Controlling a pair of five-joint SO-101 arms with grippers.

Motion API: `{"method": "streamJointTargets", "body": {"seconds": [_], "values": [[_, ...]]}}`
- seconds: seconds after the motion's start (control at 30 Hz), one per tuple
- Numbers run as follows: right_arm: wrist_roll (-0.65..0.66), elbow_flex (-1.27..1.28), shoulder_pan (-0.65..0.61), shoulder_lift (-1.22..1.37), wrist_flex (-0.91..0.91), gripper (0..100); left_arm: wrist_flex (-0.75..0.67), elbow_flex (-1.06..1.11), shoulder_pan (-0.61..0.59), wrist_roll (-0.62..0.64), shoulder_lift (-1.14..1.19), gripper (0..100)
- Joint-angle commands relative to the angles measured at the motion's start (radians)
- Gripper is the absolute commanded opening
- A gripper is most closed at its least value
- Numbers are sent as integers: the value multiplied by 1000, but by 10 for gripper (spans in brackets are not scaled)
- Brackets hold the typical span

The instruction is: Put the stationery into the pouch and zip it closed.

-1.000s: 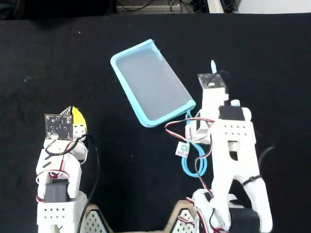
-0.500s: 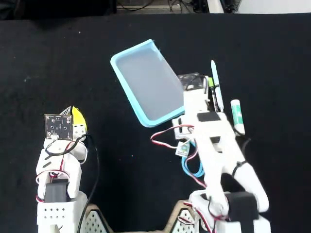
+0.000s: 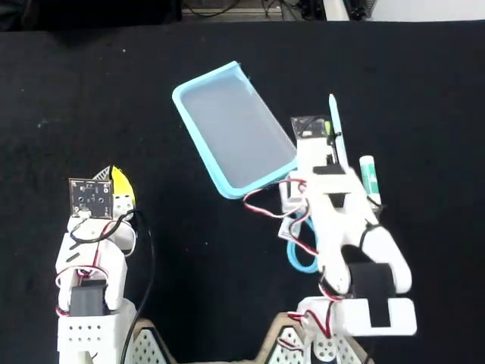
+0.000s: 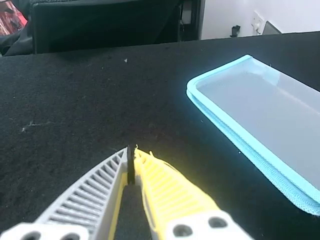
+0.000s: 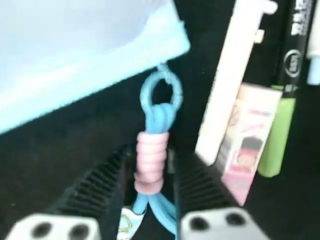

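Left gripper, pinched shut and empty, sits well left of the blue pouch, at whose corner the right gripper clamps narrowly on the pink-wrapped zip cord, with the stationery lying just beside on the right.

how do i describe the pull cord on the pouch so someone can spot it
Start at the light blue translucent zip pouch on the black table. From its corner nearest the right arm, a light blue cord trails toward the robot. Unlike the stiff white pen and pink box beside it, it is a soft loop knotted to the zip ring and wrapped in a pink coil.
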Motion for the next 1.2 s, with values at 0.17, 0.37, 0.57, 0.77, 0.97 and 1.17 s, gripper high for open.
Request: {"method": "streamJointTargets", "body": {"seconds": [0.17, 0.37, 0.57, 0.77, 0.97, 1.17], "values": [[133, -38, -31, -298, 273, 11, 17, 25, 2, -6, -9, 30], [207, 193, -91, -476, 249, 18, 17, 25, 2, -6, -9, 30], [176, 251, -92, -433, 241, 208, 17, 25, 2, -6, -9, 30], [103, 140, -97, -390, 278, 191, 17, 25, 2, -6, -9, 30], [49, 90, -221, -338, 275, 191, 17, 25, 2, -6, -9, 30], [55, 97, -207, -214, 124, 188, 17, 25, 2, -6, -9, 30]]}}
